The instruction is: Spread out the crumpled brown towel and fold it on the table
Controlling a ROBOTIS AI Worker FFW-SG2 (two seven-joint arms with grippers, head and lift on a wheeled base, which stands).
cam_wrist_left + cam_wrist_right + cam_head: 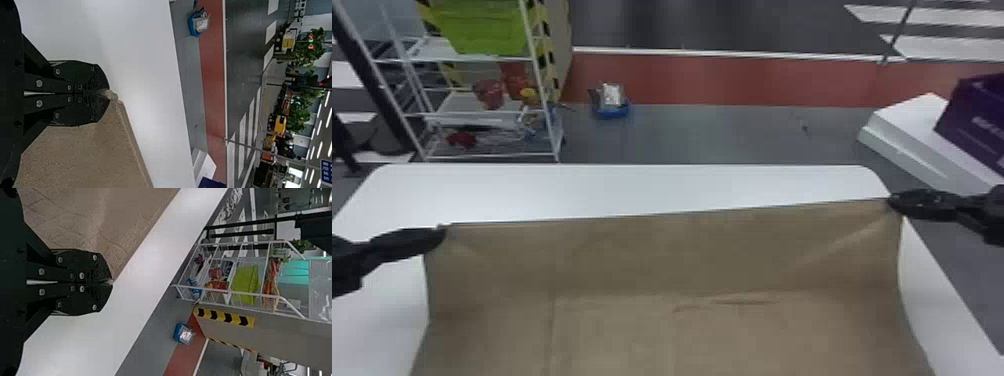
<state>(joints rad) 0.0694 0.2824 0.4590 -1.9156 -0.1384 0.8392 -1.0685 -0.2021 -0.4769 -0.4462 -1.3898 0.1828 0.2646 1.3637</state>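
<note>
Brown towel (657, 260) spans left claw (441, 233) to right claw (893, 201); purple box (967, 112) bears lettering.

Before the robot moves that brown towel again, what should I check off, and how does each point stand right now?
1. Left hand shut on a towel corner: ok.
2. Right hand shut on the other far corner: ok.
3. Far edge pulled straight between the hands, without sagging: ok.
4. Far edge in line with the white table's far edge: not ok, it slants in the head view, its right end closer to the table's edge.
5. Towel free of wrinkles: not ok, a small crease runs across its middle.
6. Near edge lying flat: cannot tell.
</note>
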